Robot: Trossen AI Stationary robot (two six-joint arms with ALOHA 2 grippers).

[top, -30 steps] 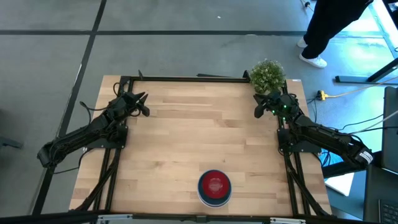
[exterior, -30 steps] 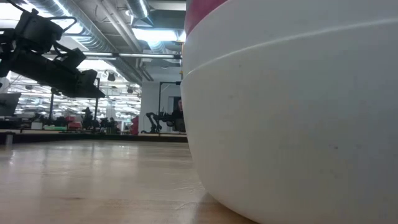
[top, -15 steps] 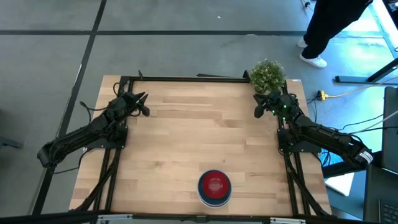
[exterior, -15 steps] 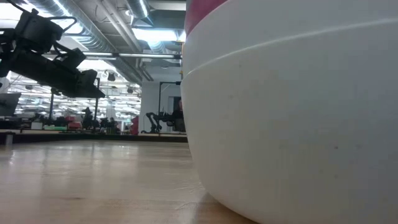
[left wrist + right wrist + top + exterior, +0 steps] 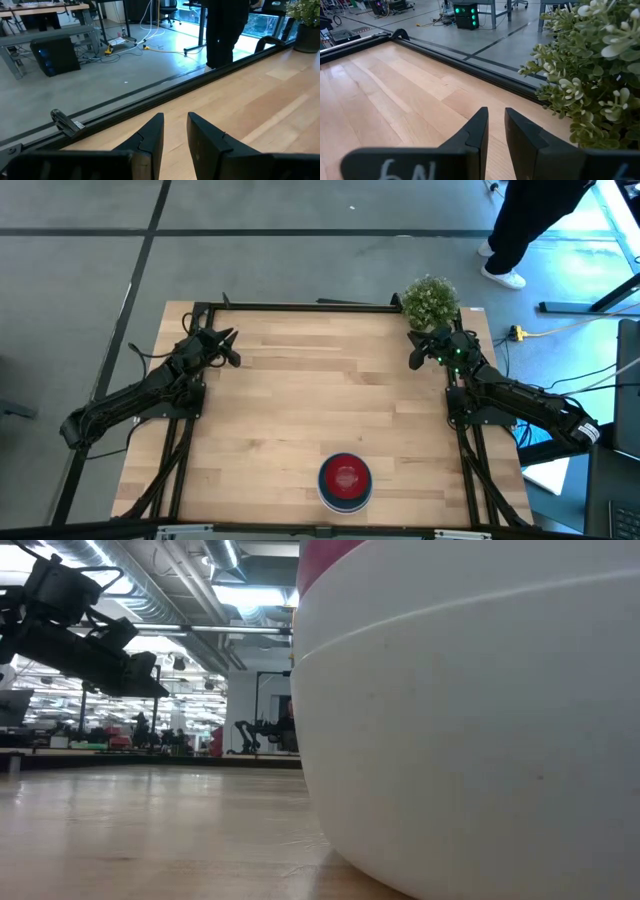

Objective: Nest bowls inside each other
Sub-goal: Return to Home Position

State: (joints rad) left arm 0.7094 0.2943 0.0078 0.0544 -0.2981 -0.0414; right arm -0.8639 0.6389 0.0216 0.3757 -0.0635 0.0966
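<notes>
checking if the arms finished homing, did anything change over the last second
Nothing visibly changed. The left gripper and right gripper stay parked, empty, near the far corners of the table, and the nested bowl stack sits by its front edge.

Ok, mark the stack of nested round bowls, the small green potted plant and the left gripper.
stack of nested round bowls [image 5: 345,478]: high view, on its red centre.
small green potted plant [image 5: 431,299]: high view, middle of the foliage.
left gripper [image 5: 232,348]: high view, midway between its fingertips.
</notes>
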